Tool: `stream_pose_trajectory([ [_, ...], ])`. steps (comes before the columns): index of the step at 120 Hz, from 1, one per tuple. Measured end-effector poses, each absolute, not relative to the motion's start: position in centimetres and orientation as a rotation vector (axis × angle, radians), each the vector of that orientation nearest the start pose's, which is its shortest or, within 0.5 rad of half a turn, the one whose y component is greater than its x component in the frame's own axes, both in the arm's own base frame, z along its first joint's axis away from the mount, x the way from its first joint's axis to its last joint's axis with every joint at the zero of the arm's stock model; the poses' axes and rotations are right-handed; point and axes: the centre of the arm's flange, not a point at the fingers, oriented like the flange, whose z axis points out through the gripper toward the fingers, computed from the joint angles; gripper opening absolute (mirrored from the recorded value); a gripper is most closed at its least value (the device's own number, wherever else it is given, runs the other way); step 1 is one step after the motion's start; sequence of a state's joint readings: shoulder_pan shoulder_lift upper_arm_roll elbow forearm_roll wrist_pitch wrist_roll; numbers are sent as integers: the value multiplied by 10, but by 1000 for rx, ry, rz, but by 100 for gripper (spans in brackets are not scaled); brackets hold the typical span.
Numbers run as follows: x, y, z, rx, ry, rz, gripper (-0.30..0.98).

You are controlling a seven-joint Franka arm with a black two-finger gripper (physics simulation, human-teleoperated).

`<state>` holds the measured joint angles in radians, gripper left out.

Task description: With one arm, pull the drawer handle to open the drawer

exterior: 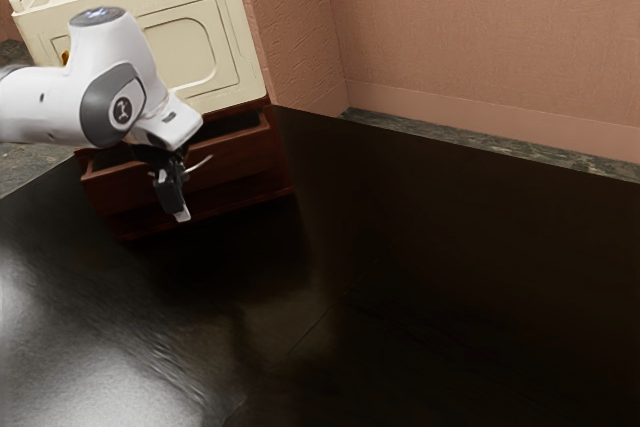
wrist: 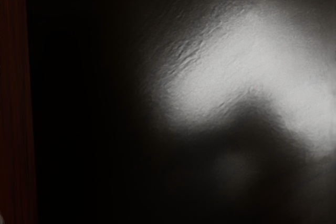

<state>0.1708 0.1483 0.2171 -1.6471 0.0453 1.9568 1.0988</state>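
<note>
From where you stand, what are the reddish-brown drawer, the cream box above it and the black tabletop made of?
The drawer looks like stained wood, with faint grain-like streaks. The box seems moulded plastic: smooth, matte, round-cornered panel. The tabletop is glossy, throwing bright reflections; lacquer or polished stone, I can't tell.

White arm (exterior: 45, 107) reaching in from the exterior view's left, black gripper (exterior: 181, 214) pointing steeply downward
</note>
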Motion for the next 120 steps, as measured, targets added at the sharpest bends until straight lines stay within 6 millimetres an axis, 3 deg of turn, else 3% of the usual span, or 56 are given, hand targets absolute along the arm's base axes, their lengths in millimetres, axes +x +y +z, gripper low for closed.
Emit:
stream_pose_trajectory([
  [32,565,216,551,-2771,1077,-140,63],
  [120,521,182,554,-2738,1083,-189,68],
])
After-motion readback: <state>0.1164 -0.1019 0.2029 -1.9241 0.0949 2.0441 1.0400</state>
